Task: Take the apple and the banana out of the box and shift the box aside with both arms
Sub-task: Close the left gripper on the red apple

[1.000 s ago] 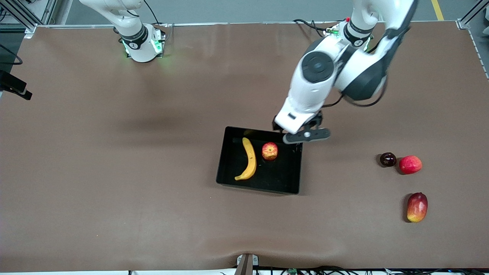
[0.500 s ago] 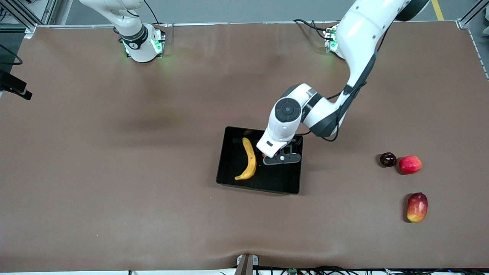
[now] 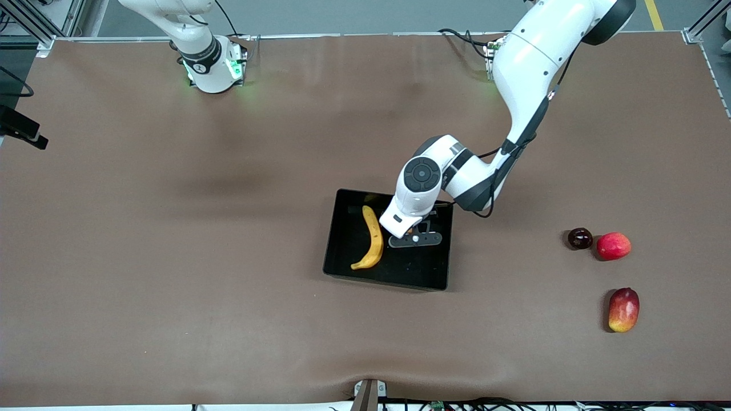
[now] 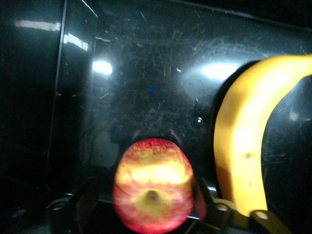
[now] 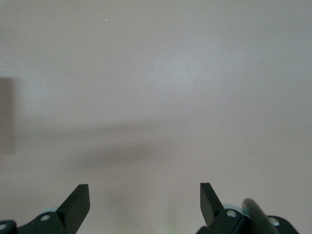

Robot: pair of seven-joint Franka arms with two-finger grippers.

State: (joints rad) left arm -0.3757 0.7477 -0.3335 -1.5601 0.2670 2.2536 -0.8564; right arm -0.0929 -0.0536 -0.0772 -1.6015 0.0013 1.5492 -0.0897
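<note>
Apple (image 4: 153,191) sits between the open fingers (image 4: 84,202) of the left end effector (image 3: 412,231), hidden from the front camera by the wrist, inside the box (image 3: 345,268) mid-bench beside the banana (image 3: 373,238). Right end effector (image 5: 145,202) waits open, mostly cut off.

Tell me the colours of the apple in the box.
Red with yellow streaks; the apple shows best in the left wrist view.
</note>
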